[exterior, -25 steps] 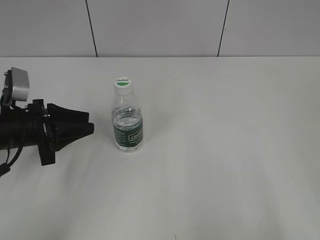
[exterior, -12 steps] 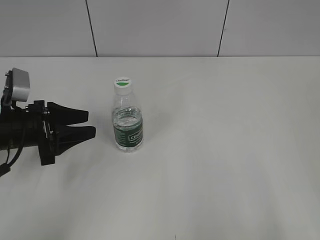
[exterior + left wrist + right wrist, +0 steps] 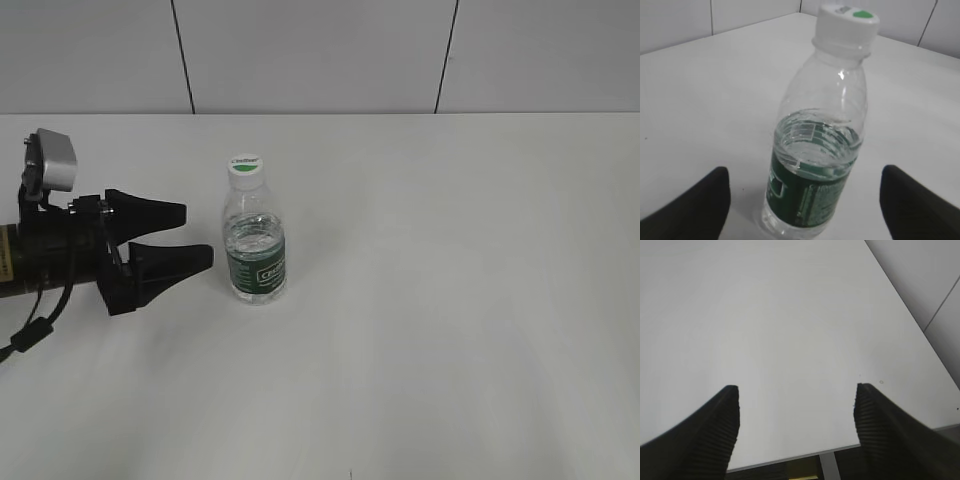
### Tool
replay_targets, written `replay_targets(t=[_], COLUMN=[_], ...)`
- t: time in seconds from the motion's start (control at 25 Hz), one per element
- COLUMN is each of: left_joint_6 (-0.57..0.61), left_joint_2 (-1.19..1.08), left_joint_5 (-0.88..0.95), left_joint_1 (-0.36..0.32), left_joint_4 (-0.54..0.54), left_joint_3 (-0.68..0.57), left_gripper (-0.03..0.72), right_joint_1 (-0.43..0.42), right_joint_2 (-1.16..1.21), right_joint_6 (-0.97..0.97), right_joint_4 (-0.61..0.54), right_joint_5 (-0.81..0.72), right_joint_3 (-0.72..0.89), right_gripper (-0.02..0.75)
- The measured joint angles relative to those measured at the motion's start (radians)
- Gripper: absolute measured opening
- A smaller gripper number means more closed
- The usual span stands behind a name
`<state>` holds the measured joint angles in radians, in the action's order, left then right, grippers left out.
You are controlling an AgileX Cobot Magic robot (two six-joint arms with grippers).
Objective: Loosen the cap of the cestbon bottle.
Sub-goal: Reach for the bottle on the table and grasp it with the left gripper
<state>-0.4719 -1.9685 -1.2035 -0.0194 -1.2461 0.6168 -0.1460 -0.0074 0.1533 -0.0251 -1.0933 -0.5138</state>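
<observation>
The cestbon bottle [image 3: 256,245] stands upright on the white table, clear with a dark green label band and about half full of water. Its white cap [image 3: 245,164] with a green mark sits on the neck. My left gripper [image 3: 196,235] is open, fingers pointing right, its tips just left of the bottle and apart from it. In the left wrist view the bottle [image 3: 817,150] stands between and beyond the two black fingertips [image 3: 700,202], with the cap [image 3: 847,22] at the top. My right gripper [image 3: 796,390] is open and empty; it is out of the exterior view.
The white table [image 3: 450,300] stretches wide to the right of the bottle. A grey panelled wall [image 3: 320,50] runs behind it. The right wrist view shows the table's edge [image 3: 790,457] close below the right fingers.
My left gripper has moved right toward the bottle and opened wider. The bottle has not moved.
</observation>
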Motion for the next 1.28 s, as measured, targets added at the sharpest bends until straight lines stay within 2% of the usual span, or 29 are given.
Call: replay_targets(t=[0.16, 0.28, 0.44, 0.8, 1.04, 1.28], left_joint_6=[0.002, 0.005, -0.005, -0.152, -0.19, -0.195], left_joint_2=[0.0, 0.0, 0.0, -0.1, -0.212, -0.24], left_joint_5=[0.046, 0.065, 0.069, 0.009, 0.001, -0.001], left_joint_1=[0.024, 0.024, 0.024, 0.024, 0.028, 0.047], left_joint_4=[0.065, 0.058, -0.028, -0.237, -0.31, -0.332], left_joint_3=[0.0, 0.008, 0.049, 0.233, 0.342, 0.358], left_gripper=[0.561, 0.561, 0.561, 0.561, 0.561, 0.561], right_joint_1=[0.0, 0.0, 0.0, 0.0, 0.0, 0.0], right_joint_2=[0.0, 0.0, 0.0, 0.0, 0.0, 0.0], right_joint_6=[0.0, 0.0, 0.0, 0.0, 0.0, 0.0], right_joint_4=[0.0, 0.0, 0.0, 0.001, 0.001, 0.001], right_joint_5=[0.0, 0.0, 0.0, 0.0, 0.0, 0.0], right_joint_3=[0.0, 0.0, 0.0, 0.0, 0.0, 0.0], right_gripper=[0.545, 0.545, 0.545, 0.545, 0.545, 0.545])
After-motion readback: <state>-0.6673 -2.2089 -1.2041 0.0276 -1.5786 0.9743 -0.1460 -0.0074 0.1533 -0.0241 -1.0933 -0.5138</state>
